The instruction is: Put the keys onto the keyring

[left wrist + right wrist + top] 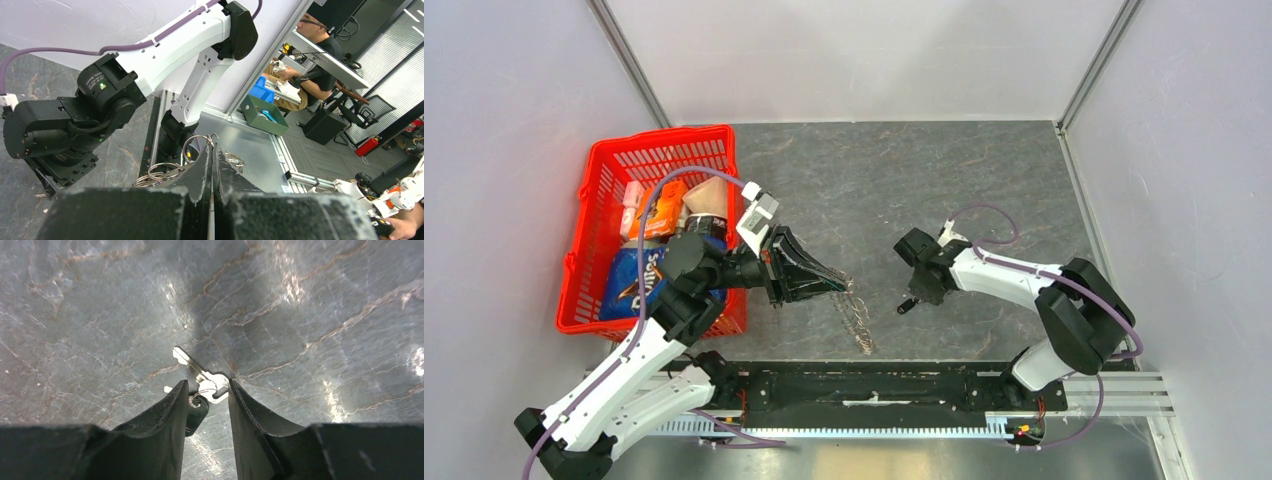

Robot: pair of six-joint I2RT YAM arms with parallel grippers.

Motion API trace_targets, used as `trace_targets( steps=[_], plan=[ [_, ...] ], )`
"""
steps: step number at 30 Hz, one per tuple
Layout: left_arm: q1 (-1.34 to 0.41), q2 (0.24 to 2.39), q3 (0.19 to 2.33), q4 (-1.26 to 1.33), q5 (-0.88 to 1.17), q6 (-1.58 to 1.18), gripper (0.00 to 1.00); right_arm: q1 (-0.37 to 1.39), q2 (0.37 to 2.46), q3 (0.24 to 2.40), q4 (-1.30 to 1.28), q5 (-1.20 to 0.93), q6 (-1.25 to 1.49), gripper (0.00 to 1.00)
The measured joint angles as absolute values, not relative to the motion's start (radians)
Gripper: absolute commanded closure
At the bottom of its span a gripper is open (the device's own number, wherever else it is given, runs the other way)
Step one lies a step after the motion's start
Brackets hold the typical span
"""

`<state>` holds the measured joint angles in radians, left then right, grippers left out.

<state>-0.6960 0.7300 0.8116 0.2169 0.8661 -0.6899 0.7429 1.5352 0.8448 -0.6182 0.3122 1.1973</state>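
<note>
left claw (212,150) pinched shut on keyring (858,318), rings hanging out of it. right claw (208,384) apart, straddling keys (206,386) lying flat on counter (984,190), right of ring. nothing threaded yet imo, pickup + threading both left

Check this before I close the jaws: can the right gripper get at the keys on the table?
Probably yes: the right gripper stands open astride the keys, and nothing else lies on the tabletop around them.
</note>
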Motion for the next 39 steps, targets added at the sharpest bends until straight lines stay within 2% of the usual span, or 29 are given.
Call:
trace_targets(
  steps=[12, 24, 39],
  plan=[
    [-0.696, 0.729, 0.812, 0.216, 0.866, -0.686, 0.98, 0.723, 1.516, 0.886, -0.620, 0.269, 1.161, 0.53],
    [-0.696, 0.723, 0.812, 0.215, 0.866, -0.685, 0.98, 0.725, 1.475, 0.870, -0.618, 0.218, 1.177, 0.52],
    [-0.696, 0.716, 0.812, 0.213, 0.866, -0.679, 0.98, 0.725, 1.537, 0.839, -0.581, 0.204, 1.205, 0.53]
  ],
)
